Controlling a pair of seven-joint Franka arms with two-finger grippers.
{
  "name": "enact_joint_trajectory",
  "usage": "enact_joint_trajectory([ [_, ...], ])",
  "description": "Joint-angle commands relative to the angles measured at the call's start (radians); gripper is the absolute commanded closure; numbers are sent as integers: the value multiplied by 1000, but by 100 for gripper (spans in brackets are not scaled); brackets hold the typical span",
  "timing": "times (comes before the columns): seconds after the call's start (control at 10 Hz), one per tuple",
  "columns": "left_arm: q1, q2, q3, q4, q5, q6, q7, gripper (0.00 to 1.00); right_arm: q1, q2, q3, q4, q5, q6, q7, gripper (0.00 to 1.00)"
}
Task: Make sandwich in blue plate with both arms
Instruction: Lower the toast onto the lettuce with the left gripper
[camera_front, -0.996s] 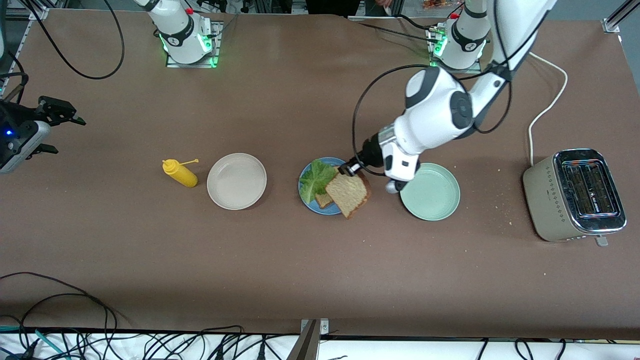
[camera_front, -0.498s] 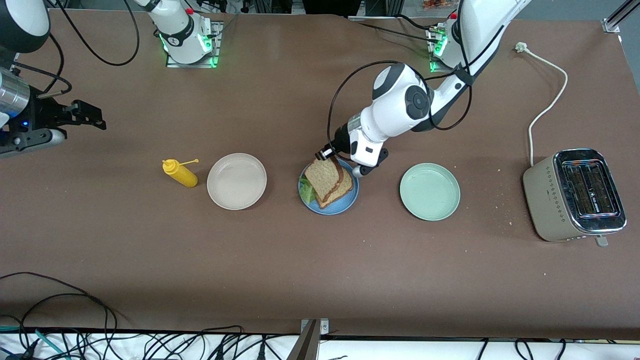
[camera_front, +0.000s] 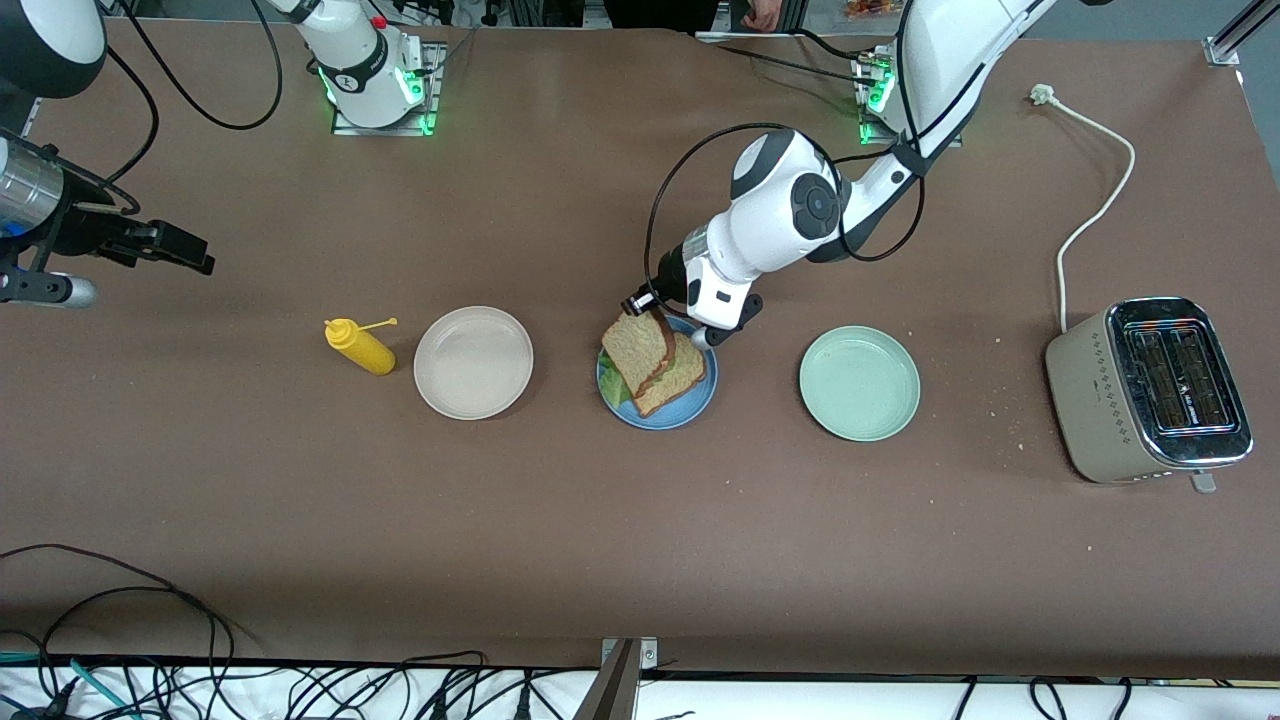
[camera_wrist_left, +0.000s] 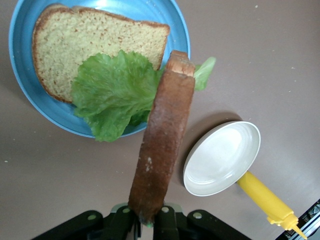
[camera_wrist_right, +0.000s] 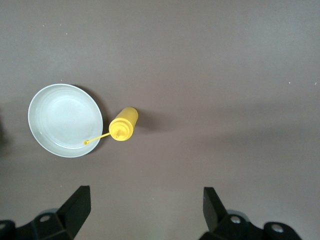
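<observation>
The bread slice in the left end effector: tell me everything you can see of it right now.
The held bread slice is brown wholegrain with a darker crust, squarish and whole. The left end effector is shut on one crust edge, and the slice hangs tilted over the blue plate. Under it lie the lettuce leaf and the other bread slice, both on the plate. From the left wrist view it shows edge-on, apart from the lettuce. Whether its lower edge touches anything I cannot tell.

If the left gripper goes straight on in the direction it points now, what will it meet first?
Probably the lettuce leaf on the blue plate: the left gripper holds the top bread slice edge-on, pointing down at it. Depth is unclear.
</observation>
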Motion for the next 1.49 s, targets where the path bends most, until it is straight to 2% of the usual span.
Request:
enact_joint_trajectory([
  [0.0,-23,47,6,4,15,44,19,100,4,-1,10,1,-14,11,44,0],
  [0.7,-17,76,41,1,13,35,16,100,1,0,6,15,-49,30,-44,0],
  [1.1,-13,83,68,-30,13,-17,2,100,-4,-1,-11,113,-43,-63,-86,0],
  [1.39,-14,102,90,-32,13,-28,-13,100,-5,6,-11,133,-40,-105,-139,0],
])
